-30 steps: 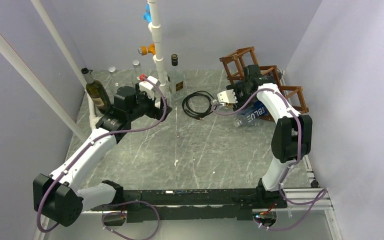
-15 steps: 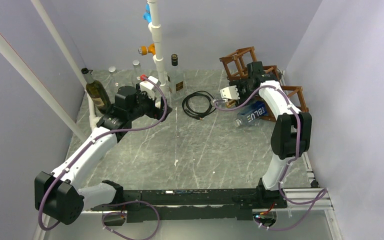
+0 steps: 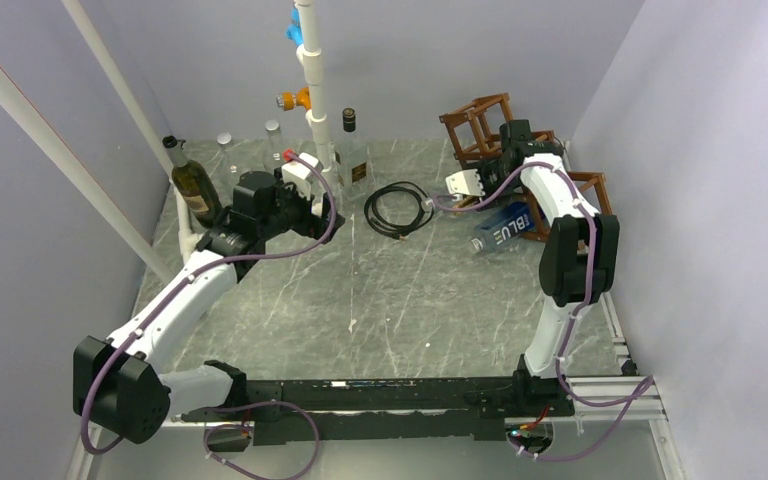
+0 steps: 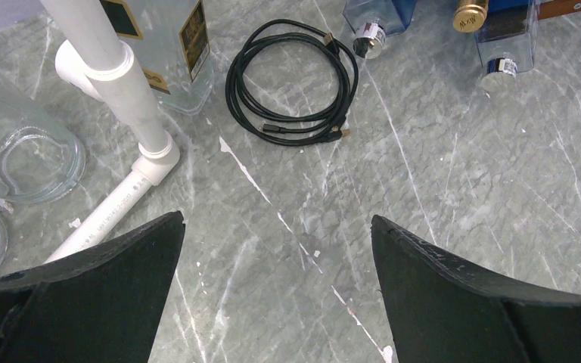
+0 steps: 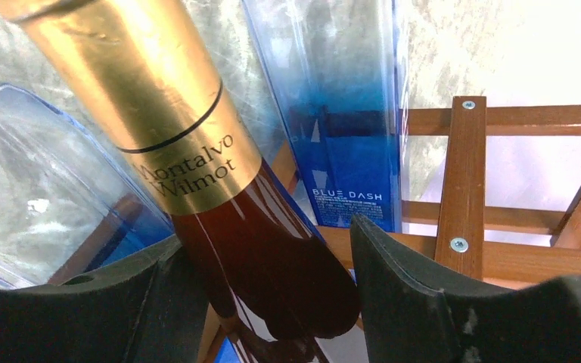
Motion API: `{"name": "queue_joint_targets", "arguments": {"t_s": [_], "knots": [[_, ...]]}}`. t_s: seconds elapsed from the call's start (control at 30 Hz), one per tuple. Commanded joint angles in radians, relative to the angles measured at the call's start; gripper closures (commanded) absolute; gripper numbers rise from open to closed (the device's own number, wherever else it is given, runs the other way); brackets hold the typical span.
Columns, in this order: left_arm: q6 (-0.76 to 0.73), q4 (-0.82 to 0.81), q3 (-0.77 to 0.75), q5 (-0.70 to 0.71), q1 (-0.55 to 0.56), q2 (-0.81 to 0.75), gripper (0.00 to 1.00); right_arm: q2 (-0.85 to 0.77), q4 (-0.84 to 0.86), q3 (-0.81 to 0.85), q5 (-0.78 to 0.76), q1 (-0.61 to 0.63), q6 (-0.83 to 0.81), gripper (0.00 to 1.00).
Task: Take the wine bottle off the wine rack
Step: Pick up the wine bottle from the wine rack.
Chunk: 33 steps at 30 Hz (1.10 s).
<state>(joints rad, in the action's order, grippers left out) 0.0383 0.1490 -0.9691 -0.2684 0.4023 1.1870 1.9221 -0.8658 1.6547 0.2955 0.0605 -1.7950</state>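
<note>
Two neighbours: flat-sided blue bottle (image 5: 348, 136) right of the wine bottle (image 5: 197, 151), another left, both crowding it.
Wine bottle: dark glass with a gold foil neck, slanting through the centre of the right wrist view, over the rack's bars.
Wine rack (image 5: 463, 189): reddish wooden slats, screwed, lower right.
Right gripper (image 5: 265, 234): black fingers straddle the bottle; whether they grip it cannot be told.
Left gripper (image 4: 276, 227): spread wide, holding nothing, above the marbled table (image 4: 439, 197), near a coiled cable (image 4: 295, 91).
</note>
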Motion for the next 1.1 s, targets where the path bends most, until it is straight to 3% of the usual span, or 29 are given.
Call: {"name": "queue_joint_targets", "arguments": {"t_s": [0.0, 0.23, 0.33, 1.07], "knots": [[0.0, -0.001, -0.034, -0.025, -0.005, 0.003, 0.01, 0.031, -0.017, 0.056, 0.024, -0.009, -0.039, 0.4], [0.003, 0.0, -0.036, -0.031, -0.006, 0.006, 0.01, 0.011, -0.073, 0.041, 0.067, -0.006, -0.091, 0.67], [0.004, 0.0, -0.037, -0.035, -0.006, 0.008, 0.01, -0.007, -0.085, 0.029, 0.106, -0.002, -0.11, 1.0], [0.012, -0.002, -0.038, -0.05, -0.008, 0.01, 0.01, -0.085, -0.05, -0.047, 0.168, 0.113, 0.027, 1.0]]}}
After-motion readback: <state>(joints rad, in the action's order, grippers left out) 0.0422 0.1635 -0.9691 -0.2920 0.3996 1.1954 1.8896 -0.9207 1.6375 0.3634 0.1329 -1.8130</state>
